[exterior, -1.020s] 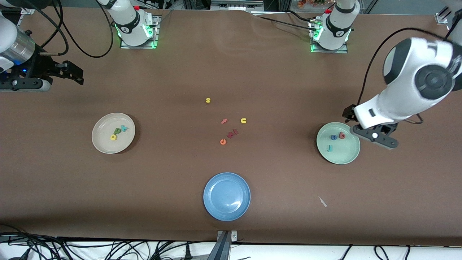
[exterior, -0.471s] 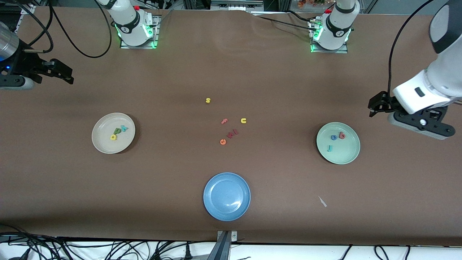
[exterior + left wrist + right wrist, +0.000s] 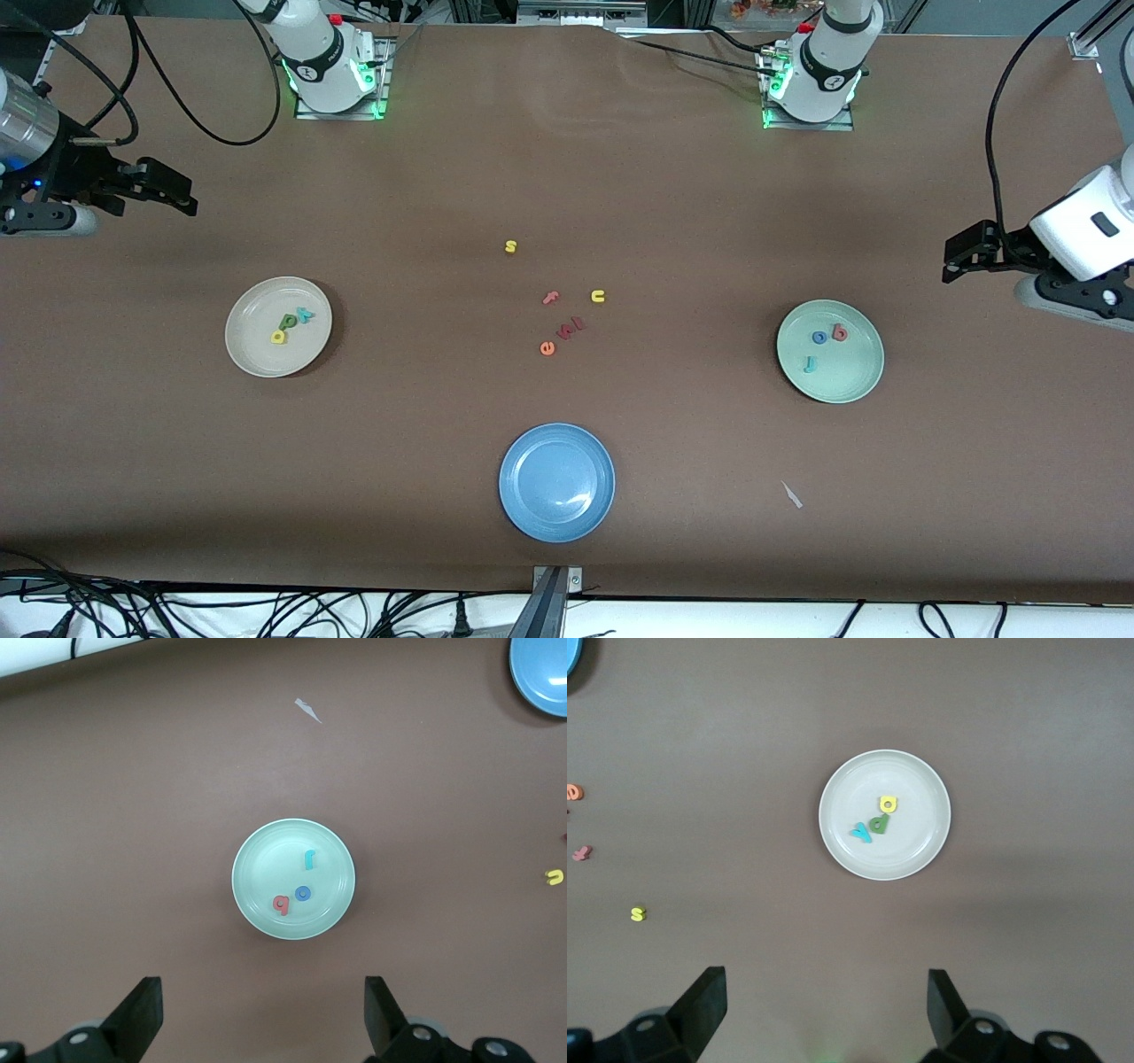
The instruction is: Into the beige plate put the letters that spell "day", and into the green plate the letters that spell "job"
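Observation:
The beige plate [image 3: 252, 347] lies toward the right arm's end of the table and holds the yellow a [image 3: 278, 337], green d [image 3: 288, 322] and teal y [image 3: 304, 314]. The green plate [image 3: 858, 370] lies toward the left arm's end with the teal j [image 3: 809, 363], blue o [image 3: 819, 337] and red b [image 3: 839, 333] in it. My left gripper [image 3: 953, 257] hangs open and empty over bare table past the green plate [image 3: 266, 864]. My right gripper [image 3: 182, 193] is open and empty too, high over the table's end by the beige plate [image 3: 917, 784].
A blue plate [image 3: 556, 481] sits mid-table, nearest the front camera. Loose letters lie in the middle: yellow s [image 3: 510, 246], yellow u [image 3: 598, 296], pink f [image 3: 551, 298], orange e [image 3: 547, 348] and dark red ones [image 3: 572, 327]. A paper scrap [image 3: 791, 494] lies nearer the camera than the green plate.
My left arm has drawn away from over the green plate toward its end of the table. My right gripper shifted slightly. All letters stayed put.

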Controlling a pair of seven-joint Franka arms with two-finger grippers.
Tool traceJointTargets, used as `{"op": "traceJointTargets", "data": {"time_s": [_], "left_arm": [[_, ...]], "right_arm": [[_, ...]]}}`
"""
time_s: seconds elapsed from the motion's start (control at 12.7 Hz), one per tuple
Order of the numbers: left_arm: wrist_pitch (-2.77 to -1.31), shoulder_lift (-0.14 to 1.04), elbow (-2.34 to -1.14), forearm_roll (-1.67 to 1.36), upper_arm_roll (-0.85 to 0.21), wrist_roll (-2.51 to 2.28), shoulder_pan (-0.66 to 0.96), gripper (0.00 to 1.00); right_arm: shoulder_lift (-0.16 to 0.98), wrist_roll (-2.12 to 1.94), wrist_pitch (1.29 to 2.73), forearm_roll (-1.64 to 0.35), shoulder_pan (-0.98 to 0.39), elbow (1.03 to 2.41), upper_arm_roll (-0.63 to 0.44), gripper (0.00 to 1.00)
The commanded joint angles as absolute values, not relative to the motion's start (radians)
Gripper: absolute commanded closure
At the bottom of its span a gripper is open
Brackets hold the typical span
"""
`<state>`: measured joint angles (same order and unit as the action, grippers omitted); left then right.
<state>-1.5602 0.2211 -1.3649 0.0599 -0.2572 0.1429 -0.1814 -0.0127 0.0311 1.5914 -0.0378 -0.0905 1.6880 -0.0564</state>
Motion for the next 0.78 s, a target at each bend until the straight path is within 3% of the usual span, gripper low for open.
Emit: {"op": "traceJointTargets", "data": {"time_s": [0.0,0.24,0.71], "left_arm": [[-1.548,0.128,-1.452,0.023,-0.106,0.011,-0.037,0.0],[-1.56,-0.001,-1.623,0.031,-0.071,-0.113,0.041,0.0],[-1.58,0.015,-1.615,-0.024,-0.064,-0.008,0.026,0.0]], "right_arm": [[0.0,0.031,1.566,-0.06,-0.103,1.654,-0.066,0.0],[0.0,0.035,1.566,-0.051,-0.103,1.654,-0.066,0.0],[0.0,0.044,1.582,0.006,-0.103,1.654,-0.064,0.0]]}}
